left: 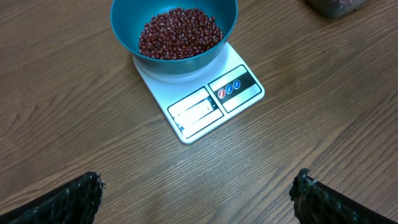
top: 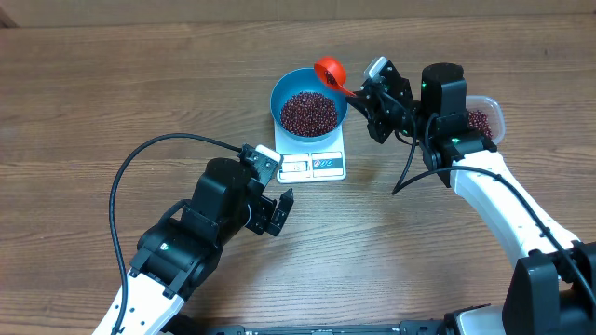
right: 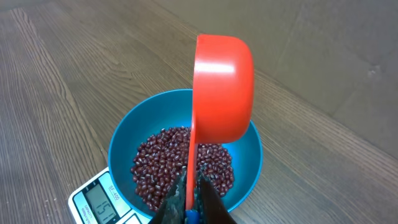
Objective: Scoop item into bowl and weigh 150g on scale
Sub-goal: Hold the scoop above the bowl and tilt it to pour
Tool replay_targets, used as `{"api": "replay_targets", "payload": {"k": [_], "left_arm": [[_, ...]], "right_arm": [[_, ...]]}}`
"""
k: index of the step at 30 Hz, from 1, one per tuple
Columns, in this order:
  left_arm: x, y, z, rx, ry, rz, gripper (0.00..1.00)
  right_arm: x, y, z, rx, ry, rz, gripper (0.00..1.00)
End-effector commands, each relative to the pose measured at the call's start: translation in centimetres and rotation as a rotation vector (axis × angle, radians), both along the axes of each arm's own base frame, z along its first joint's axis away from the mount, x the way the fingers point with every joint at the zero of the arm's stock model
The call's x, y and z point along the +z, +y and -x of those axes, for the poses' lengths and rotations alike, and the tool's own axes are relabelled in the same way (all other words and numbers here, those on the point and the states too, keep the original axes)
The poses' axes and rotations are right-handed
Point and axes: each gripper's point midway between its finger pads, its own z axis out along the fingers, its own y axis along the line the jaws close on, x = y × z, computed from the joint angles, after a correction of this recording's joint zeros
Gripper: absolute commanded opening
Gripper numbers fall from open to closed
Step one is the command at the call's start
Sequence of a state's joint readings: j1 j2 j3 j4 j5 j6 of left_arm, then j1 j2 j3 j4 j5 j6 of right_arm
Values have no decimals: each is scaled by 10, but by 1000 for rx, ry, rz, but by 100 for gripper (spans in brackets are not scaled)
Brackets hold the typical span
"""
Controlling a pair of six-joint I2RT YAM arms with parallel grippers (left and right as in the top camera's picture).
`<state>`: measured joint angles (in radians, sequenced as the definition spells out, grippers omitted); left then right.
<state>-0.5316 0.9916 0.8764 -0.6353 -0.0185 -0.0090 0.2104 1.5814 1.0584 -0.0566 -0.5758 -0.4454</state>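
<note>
Above the far rim of the bowl (top: 276, 93): right gripper (top: 365, 91) pinched tight on the blue handle end of the red scoop (top: 329, 70), cup turned on edge over the bowl. Inside of the cup visible from overhead, with some beans in it.

Directly below: beans (top: 309, 112) heaped in the bowl, bowl seated on the scale (top: 312, 166), display and buttons facing the robot. Display cut off at the frame edge in the right wrist view; not safely readable.

Further out, behind the right arm: clear tub (top: 489, 116) with more beans in it.

Nearer the robot: left gripper (top: 279, 212) spread wide, holding nothing, hovering over the table (top: 93, 93) short of the scale.

Handling, by judgement: tiny, hard, smooth, free-running; likely to pour fast and to bounce or roll away if dropped from height. No pinching; carry only in the scoop, kept level, gripped on the handle well back from the cup. Near the target, trickle in a few at a time. Bowl probably light and slick; avoid nudging it on the scale.
</note>
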Motion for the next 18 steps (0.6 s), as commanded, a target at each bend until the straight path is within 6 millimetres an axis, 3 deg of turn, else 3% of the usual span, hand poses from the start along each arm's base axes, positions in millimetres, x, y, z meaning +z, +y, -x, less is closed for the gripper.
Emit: {"api": "replay_targets", "payload": {"k": [1,9,18], "left_arm": [[0,-4,1,-3,8,18,99],[0,-4,1,-3,8,18,100],[0,-4,1,-3,8,18,100]], "right_arm": [[7,2,-3,-12,15,-28,4],[7,3,-3,-115,191,-176,4],[7,3,-2,-121,210,-192,4]]}}
